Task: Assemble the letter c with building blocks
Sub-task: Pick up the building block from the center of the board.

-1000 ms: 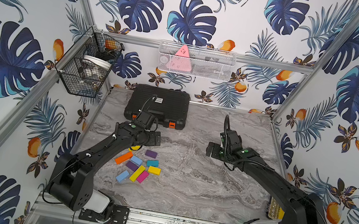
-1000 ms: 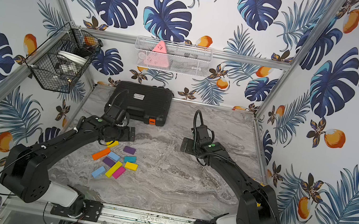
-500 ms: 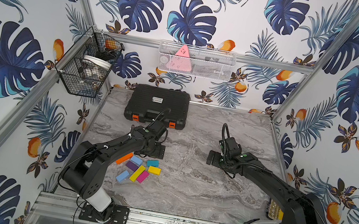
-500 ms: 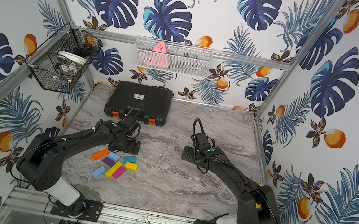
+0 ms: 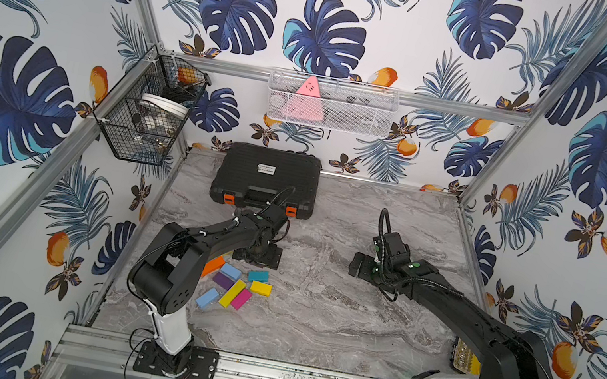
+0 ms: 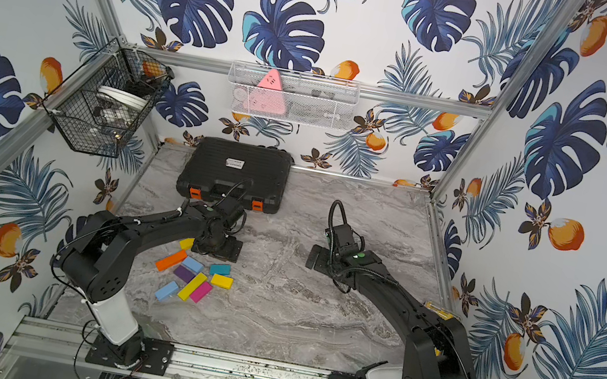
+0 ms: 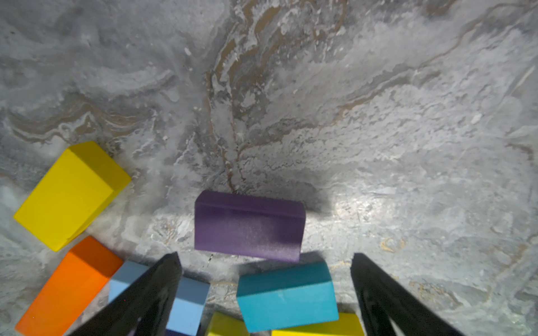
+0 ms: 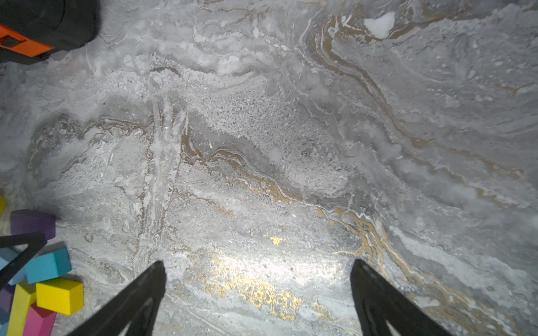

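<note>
- While the left tool (image 5: pixel 256 256) hangs low over the grey marbled tabletop (image 5: pixel 333 322), at the upper edge of the building blocks (image 5: pixel 231 293), its two fingers (image 7: pixel 163 279) stand wide apart and grip nothing.
- Seen from the left wrist, a teal block (image 7: pixel 286 296) lies flat between those spread fingers with a gap on either side, at the bottom centre of the frame.
- Just beyond the fingertips, a purple block (image 7: pixel 249 227) lies crosswise in the middle of that frame.
- At the left of the same frame sits a yellow block (image 7: pixel 70 195), with an orange block (image 7: pixel 70 285) just below it and a light blue block (image 7: pixel 189 305) partly behind one finger.
- In both top views the blocks lie left of centre in the lower half of the frame, as a loose cluster at mixed angles.
- At the cluster's lower edge, a long yellow block (image 6: pixel 192 286) and a magenta block (image 6: pixel 201 292) lie side by side, touching.
- Right of centre, the right tool (image 5: pixel 358 265) sits low over bare tabletop, well apart from the blocks.
- Its fingers are spread wide in the right wrist view, with only marbled surface between them.
- A closed black case (image 5: pixel 265 179) lies at the back of the tabletop, above the left tool in the frame.
</note>
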Robot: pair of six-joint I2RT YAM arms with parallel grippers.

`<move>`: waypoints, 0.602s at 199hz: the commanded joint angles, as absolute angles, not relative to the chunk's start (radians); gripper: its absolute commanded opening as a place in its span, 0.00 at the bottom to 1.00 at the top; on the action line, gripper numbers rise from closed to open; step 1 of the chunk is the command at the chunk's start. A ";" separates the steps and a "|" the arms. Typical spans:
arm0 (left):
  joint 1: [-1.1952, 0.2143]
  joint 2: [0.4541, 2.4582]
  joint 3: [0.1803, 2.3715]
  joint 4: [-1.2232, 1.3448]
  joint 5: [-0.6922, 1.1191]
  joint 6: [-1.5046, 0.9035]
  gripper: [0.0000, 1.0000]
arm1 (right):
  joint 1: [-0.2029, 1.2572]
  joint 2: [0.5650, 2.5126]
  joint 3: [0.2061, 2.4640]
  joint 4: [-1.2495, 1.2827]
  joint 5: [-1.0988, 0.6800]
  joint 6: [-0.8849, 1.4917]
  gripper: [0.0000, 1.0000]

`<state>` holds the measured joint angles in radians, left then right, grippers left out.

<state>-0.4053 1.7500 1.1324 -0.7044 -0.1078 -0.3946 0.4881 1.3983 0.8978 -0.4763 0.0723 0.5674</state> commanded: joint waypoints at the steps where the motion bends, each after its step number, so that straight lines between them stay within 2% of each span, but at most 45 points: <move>1: -0.405 1.767 1.144 -0.704 -0.115 -0.386 0.94 | 0.481 1.388 0.890 -0.453 0.069 0.587 1.00; 79: -0.379 1.804 1.140 -0.687 -0.116 -0.386 0.89 | 0.463 1.381 0.867 -0.442 0.062 0.581 1.00; 120: -0.373 1.814 1.128 -0.672 -0.106 -0.390 0.83 | 0.456 1.375 0.861 -0.443 0.063 0.581 1.00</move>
<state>-0.3779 1.8080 1.1339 -0.6811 -0.1074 -0.3931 0.4572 1.3823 0.8627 -0.4561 0.0647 0.5674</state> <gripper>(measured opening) 0.854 0.998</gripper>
